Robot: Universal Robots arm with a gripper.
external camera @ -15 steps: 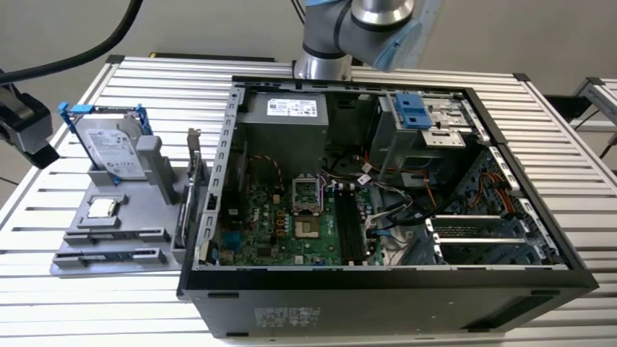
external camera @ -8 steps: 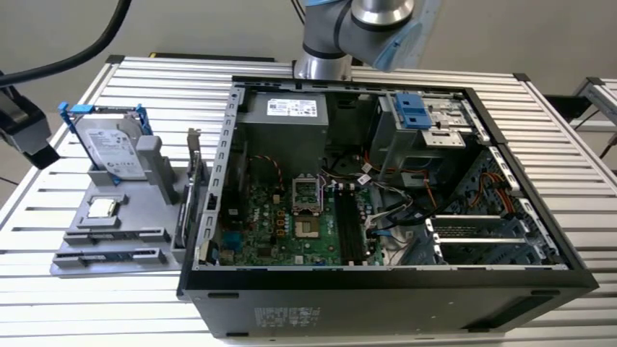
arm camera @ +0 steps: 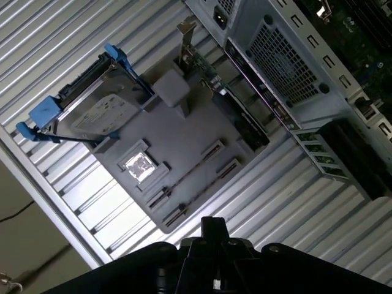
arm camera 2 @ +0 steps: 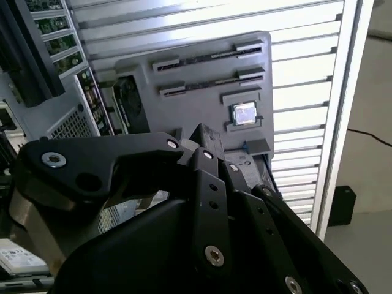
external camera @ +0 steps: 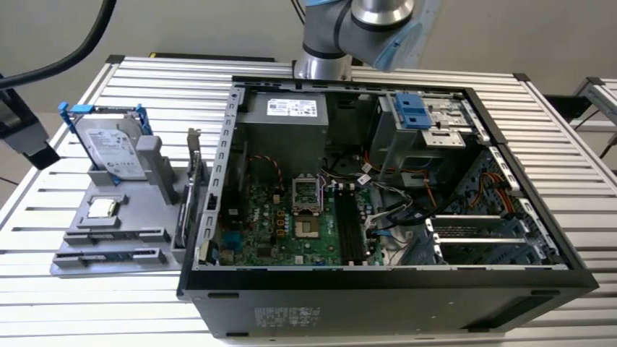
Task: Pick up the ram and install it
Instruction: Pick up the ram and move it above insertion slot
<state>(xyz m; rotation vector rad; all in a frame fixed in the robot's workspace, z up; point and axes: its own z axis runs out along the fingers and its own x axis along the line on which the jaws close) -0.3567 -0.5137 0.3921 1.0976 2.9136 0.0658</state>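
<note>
Gripper (arm camera: 212, 229), fingers pressed together and empty, hangs over the grey holder (arm camera: 184, 131) near the table (arm camera: 43, 37) edge. The ram (arm camera: 185, 173) lies in the holder, beside the open computer case (arm camera: 275, 55).

Bright silver slatted table (external camera: 568, 137), pale floor (arm camera 2: 376, 92) beyond its edge, thin black cable (arm camera 2: 370, 136) lying there

**A:** Spotted the ram (arm camera 2: 205, 57) yet?

**B:** Yep. Parked in the grey tray (arm camera 2: 196, 113), in the outermost long slot along its edge. Standing on its long edge, so just a thin dark strip with grey tabs at both ends.

**A:** Tilted at all?

**B:** Nope, upright and parallel to that tray edge. Same-looking dark strip in the next slot inward. Can't tell whether that's a second stick.
</note>
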